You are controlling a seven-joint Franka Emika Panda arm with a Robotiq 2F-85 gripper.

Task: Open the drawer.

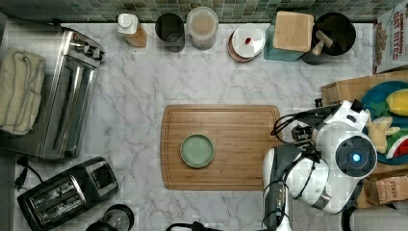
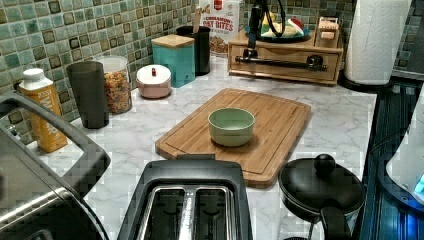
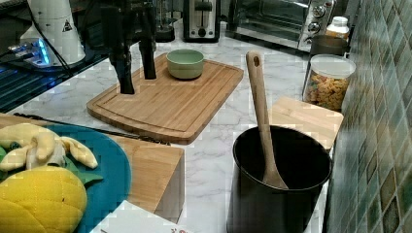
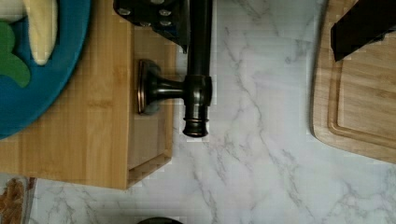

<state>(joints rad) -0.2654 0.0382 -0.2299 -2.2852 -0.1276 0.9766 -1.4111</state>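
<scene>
The drawer point(image 2: 285, 64) sits beyond the cutting board point(image 2: 240, 130) on the marble bench point(image 2: 335, 120), under a blue plate point(image 4: 28, 70). The hand point(image 2: 252, 42) hangs at its black handle point(image 4: 198, 70), fingers spread, gripping nothing.

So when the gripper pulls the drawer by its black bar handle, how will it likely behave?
The drawer is stiff wood and should probably slide straight. Its bar handle looks like smooth, round metal, so fingers may slip. The plate of toy fruit on top adds weight, so the box likely stays put.
</scene>
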